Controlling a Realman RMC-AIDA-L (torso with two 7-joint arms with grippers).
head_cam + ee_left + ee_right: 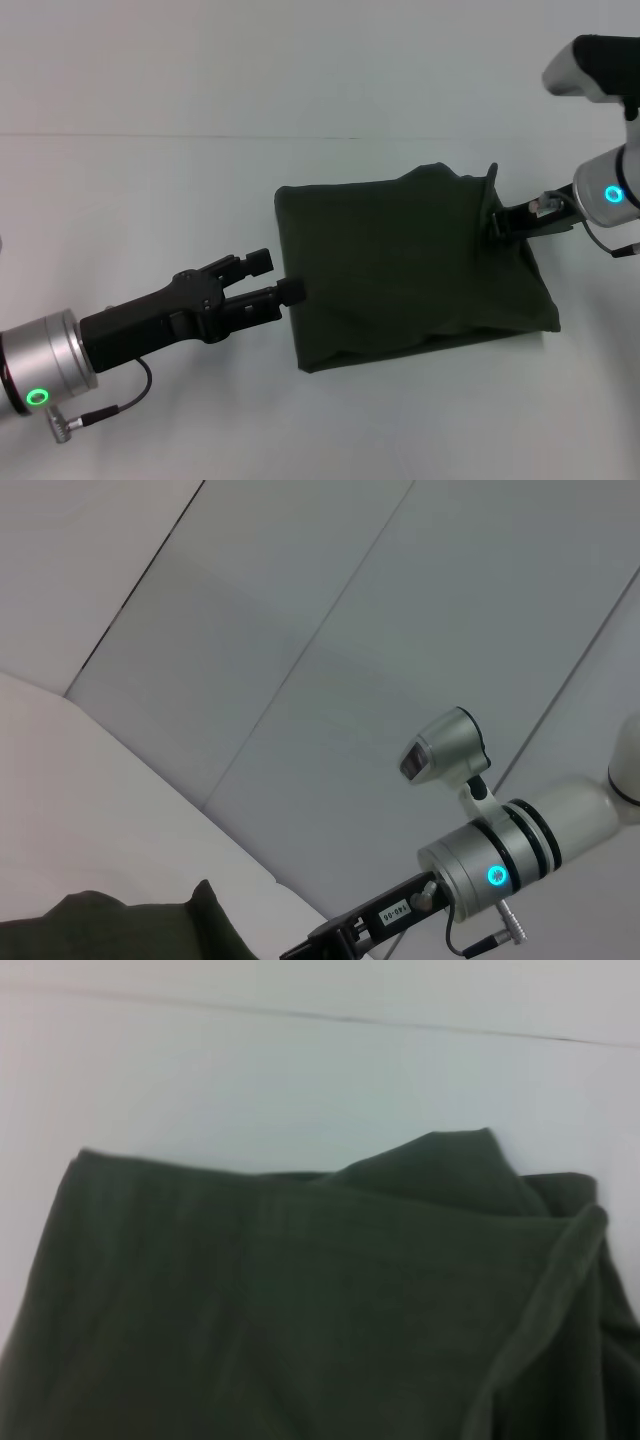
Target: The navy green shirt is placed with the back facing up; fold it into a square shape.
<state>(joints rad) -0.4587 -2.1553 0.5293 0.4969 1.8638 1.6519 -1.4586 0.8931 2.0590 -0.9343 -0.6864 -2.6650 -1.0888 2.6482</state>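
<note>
Both grippers at navy green shirt (410, 265) | right wrist: raised fold

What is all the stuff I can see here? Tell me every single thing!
navy green shirt: one, dark olive green, folded into a rough square in the middle of the table, one corner bunched up on the right side.
table: one, white, under everything.
left gripper: one, black, at the shirt's left edge, jaws apart.
right gripper: one, black, at the shirt's right edge by the raised fold.
arms: two, silver with green and blue ring lights, one on each side.
</note>
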